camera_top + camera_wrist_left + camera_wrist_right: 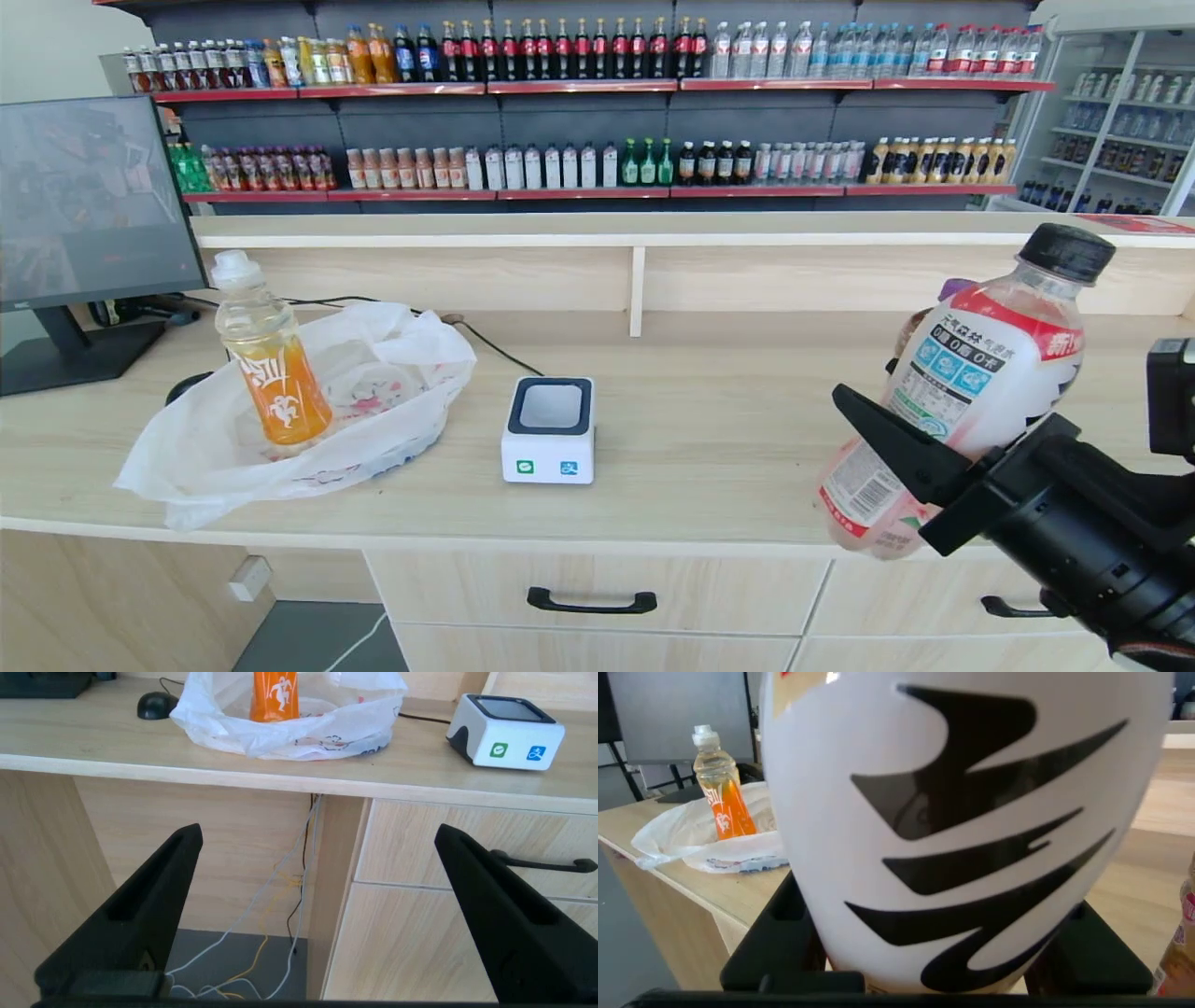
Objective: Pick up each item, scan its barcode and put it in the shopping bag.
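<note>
On the surface [728,448], an orange bottle [271,359] stands in the bag [187,448]. My right fingers [887,434] clamp a pink bottle [971,373]; my left fingers [149,905] gape, empty.

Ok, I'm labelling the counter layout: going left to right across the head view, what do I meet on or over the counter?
Monitor → shopping bag with the orange drink bottle standing in it → scanner → white bottle held up at the right.

The right gripper [934,448], at the lower right of the head view, is clamped on a tilted bottle [971,392] — black jaws pointing up-left — while the left gripper [318,835] has its jaws spread wide apart.
</note>
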{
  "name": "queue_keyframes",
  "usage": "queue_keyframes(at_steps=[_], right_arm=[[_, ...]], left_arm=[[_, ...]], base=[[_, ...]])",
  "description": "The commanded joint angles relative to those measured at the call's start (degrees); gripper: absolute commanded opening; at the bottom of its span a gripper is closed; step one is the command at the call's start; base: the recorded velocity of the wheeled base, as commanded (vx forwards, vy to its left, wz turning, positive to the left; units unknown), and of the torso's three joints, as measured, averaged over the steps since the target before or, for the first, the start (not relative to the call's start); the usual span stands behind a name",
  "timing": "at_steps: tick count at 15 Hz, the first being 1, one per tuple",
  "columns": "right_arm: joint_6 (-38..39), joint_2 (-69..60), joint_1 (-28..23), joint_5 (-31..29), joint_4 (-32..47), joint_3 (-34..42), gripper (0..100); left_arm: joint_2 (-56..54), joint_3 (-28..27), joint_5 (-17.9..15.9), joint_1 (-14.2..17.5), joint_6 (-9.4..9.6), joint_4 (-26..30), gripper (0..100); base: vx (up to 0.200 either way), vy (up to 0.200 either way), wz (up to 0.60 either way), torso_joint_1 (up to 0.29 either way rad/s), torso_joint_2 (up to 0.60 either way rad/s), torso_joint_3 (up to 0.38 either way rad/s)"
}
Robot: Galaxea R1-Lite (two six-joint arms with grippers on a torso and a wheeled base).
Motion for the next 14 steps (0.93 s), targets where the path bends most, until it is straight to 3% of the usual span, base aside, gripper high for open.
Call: queue_keyframes(at_steps=[1,6,9,14], right_arm=[[0.1,-0.3,0.0,0.0,-0.1,0.0,0],[-0.3,1.5,-0.1,0.0,-0.1,1.9,0],[-1.6,3.0,-4.4,0.0,-0.1,1.6,0],[-1.6,0.0,-4.8,0.0,-0.1,3.3,0]], left_arm=[[0.0,0.0,0.0,0.1,-0.2,0.0,100],[0.0,0.0,0.0,0.0,-0.11,0.1,100],[0.0,0.0,0.1,0.0,-0.64,0.1,100],[0.0,0.0,0.1,0.0,-0.64,0.0,100]], base=[[0.0,0.2,0.0,-0.012,-0.01,0.007],[0.0,0.2,0.0,0.008,0.0,0.004],[0.0,0.2,0.0,0.004,0.01,0.004],[0.0,0.2,0.0,0.003,0.0,0.001]])
